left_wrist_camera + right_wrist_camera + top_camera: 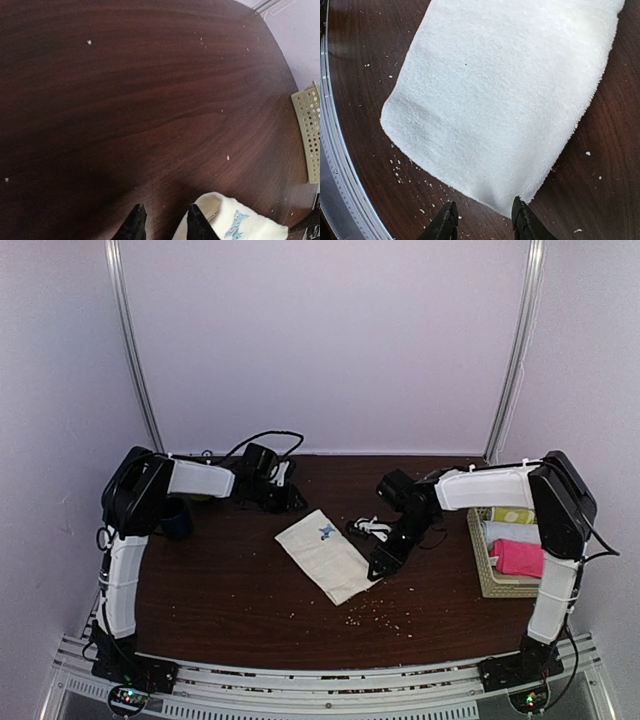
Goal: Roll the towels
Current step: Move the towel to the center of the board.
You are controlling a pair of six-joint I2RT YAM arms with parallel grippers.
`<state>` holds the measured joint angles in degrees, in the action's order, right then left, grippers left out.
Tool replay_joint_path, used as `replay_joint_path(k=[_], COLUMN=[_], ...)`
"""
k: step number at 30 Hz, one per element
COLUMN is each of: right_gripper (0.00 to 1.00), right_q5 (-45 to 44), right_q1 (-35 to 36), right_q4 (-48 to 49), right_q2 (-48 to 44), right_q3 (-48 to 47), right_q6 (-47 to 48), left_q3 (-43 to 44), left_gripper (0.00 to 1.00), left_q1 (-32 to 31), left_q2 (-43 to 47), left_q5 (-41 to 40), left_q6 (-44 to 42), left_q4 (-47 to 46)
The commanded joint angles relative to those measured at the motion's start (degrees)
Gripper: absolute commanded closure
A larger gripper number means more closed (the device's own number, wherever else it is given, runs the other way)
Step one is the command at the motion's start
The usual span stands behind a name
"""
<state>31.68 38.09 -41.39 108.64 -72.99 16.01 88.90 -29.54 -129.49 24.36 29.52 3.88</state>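
Rolling not begun: cream towel [328,555] flat on surface [230,580], pink towel [518,557] in basket [490,582], 3 o'clock; right gripper [482,225] spread at cream's 4 o'clock corner; left gripper [162,225] spread, empty.

Parted pincer [165,214] beside cream towel [246,223]

No writing can be read here.
The only marking is a small blue mark [236,223] on the cream towel [328,554]. It is too small and blurred to tell whether it is a letter, a brand or a number.
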Motion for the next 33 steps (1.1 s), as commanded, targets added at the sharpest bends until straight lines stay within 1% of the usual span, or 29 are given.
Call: replay_joint_path(k=[1, 5, 7, 10, 11, 13, 15, 18, 22, 25, 28, 31, 33], right_gripper=[0.6, 0.59, 0.59, 0.59, 0.59, 0.6, 0.6, 0.61, 0.65, 0.69, 0.73, 0.76, 0.77], right_q5=[2.69, 0.31, -1.08, 0.29, 1.18, 2.73, 4.21, 7.89, 9.19, 8.2, 7.57, 4.83, 1.97], right_q1=[-3.74, -5.9, -5.93, -6.09, -6.09, -6.03, -5.81, -5.26, -2.71, -1.1, -1.04, -1.85, -3.54], right_q4=[-5.98, -2.96, -1.32, -0.04, 0.17, 0.36, 0.62, 2.24, 1.87, 3.2, 5.25, 5.6, 9.58], right_q2=[-3.7, -2.62, -1.19, 2.05, 3.28, 6.01, 8.64, 13.0, 20.73, 25.7, 29.98, 31.4, 29.72], right_q3=[-4.85, -6.77, -7.57, -10.53, -11.73, -15.0, -18.84, -24.49, -33.84, -37.92, -40.04, -40.4, -36.59], right_q6=[2.0, 4.01, 4.77, 3.95, 3.62, 2.98, 2.64, 0.4, -1.75, -3.03, -5.61, -7.89, -12.59], left_q3=[2.59, -5.25, -10.21, -16.48, -18.81, -24.54, -30.26, -35.6, -42.17, -43.01, -41.21, -35.55, -30.81], left_gripper=[0.68, 0.67, 0.66, 0.68, 0.69, 0.69, 0.7, 0.74, 0.75, 0.74, 0.72, 0.67, 0.66], left_q1=[0.37, -0.52, -2.78, -8.67, -11.05, -15.7, -19.28, -21.65, -23.84, -24.36, -25.43, -27.29, -29.36], left_q2=[6.05, 14.94, 19.24, 25.24, 27.11, 30.3, 32.49, 33.65, 36.25, 35.93, 34.61, 31.34, 28.55], left_q5=[-3.43, -3.87, -2.6, -3.61, -5.11, -7.3, -7.02, -6.54, -8.43, -10.4, -11.19, -12.31, -14.73], left_q6=[-5.62, -4.96, -6.74, -13.46, -15.81, -18.55, -18.1, -14.77, -10.24, -9.7, -12.17, -17.54, -21.75], left_q4=[5.31, 4.17, 2.27, 0.9, -0.16, -4.6, -10.65, -15.21, -22.01, -22.21, -20.91, -13.95, -9.12])
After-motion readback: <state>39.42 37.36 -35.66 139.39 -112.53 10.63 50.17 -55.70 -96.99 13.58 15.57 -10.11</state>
